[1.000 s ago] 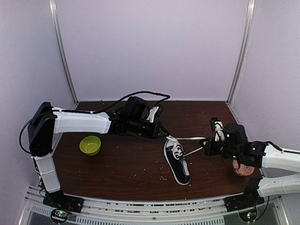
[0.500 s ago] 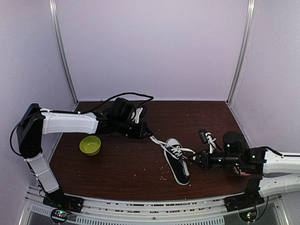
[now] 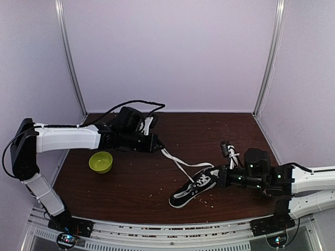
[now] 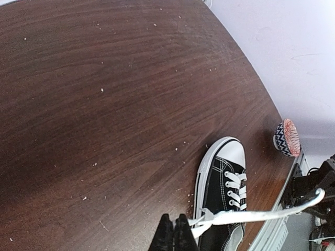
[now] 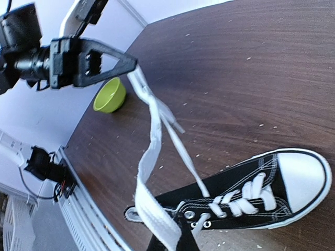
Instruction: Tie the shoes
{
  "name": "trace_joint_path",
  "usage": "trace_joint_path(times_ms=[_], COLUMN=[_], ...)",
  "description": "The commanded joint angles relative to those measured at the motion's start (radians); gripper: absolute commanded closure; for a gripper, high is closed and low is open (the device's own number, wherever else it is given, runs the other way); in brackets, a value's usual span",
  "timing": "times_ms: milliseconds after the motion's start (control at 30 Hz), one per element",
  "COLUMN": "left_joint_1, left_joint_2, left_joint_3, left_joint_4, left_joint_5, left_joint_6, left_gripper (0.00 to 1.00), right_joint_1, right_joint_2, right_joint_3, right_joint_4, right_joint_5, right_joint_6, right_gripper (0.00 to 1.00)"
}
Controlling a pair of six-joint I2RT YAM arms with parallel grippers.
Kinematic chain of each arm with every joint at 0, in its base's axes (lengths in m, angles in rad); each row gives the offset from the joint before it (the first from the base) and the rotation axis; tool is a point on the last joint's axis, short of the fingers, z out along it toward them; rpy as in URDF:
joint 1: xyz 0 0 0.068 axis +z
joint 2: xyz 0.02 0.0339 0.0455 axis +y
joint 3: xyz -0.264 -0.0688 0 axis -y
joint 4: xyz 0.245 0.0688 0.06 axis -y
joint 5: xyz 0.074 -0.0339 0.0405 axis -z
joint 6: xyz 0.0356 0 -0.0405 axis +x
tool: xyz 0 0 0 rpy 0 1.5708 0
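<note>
The black sneaker [image 3: 191, 191] with white sole and toe cap lies slantwise on the brown table, near the front. It also shows in the left wrist view [image 4: 225, 183] and the right wrist view [image 5: 246, 204]. My left gripper [image 3: 157, 146] is shut on one white lace [image 3: 175, 162], which runs taut from it down to the shoe's eyelets. Its closed tips [image 4: 175, 224] pinch the lace end [image 4: 251, 215]. My right gripper [image 3: 220, 178] is next to the shoe's lace area, shut on the other lace [image 5: 152, 209], which drapes over its tips [image 5: 175, 235].
A green bowl [image 3: 100, 161] sits at the left of the table, below the left arm. A small patterned cup [image 4: 287, 137] stands near the table's right edge. Crumbs are scattered over the table. Metal rails run along the front edge.
The left gripper has drawn back to the left, pulling its lace taut. The right gripper moved left to the shoe. The shoe swung from lengthwise to slantwise.
</note>
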Motion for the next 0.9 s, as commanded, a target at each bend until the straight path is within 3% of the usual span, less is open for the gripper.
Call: trace_joint_path(times_ms=[0,100,300,333,433,467,533,767,867], left_joint_1=[0.015,0.030,0.043,0.043,0.043,0.042,0.038,-0.023,-0.072], left_joint_2=[-0.003,0.044,0.101,0.107,0.114,0.113,0.108,0.150,0.190], left_joint_3=[-0.013,0.005,0.007,0.013,0.021,0.020,0.018,-0.025,-0.016], left_joint_4=[0.049,-0.002,0.000,0.001,0.017,0.020,0.020,0.163,0.166], left_joint_5=[-0.020,-0.070,-0.117,-0.110,-0.080,-0.075,-0.069,0.094,0.101], left_joint_6=[0.015,-0.040,-0.094,-0.093,-0.094,-0.095,-0.100,-0.241,-0.296], left_gripper=[1.00,1.00,1.00,0.93,0.54,0.46,0.38,0.37,0.37], right_joint_1=[-0.008,-0.065,-0.083,-0.083,-0.082,-0.083,-0.083,-0.083,-0.083], right_joint_2=[-0.012,-0.015,0.038,0.051,0.082,0.089,0.103,0.148,0.166], right_joint_3=[-0.062,-0.153,-0.160,-0.150,-0.131,-0.129,-0.127,-0.112,-0.091], right_joint_4=[0.024,0.074,0.002,-0.018,-0.032,-0.026,-0.012,0.020,0.006], right_joint_5=[0.256,0.294,0.333,0.334,0.326,0.319,0.310,0.291,0.291], right_joint_6=[0.145,0.282,0.314,0.309,0.294,0.290,0.289,0.288,0.280], right_gripper=[1.00,1.00,1.00,1.00,1.00,1.00,1.00,1.00,1.00])
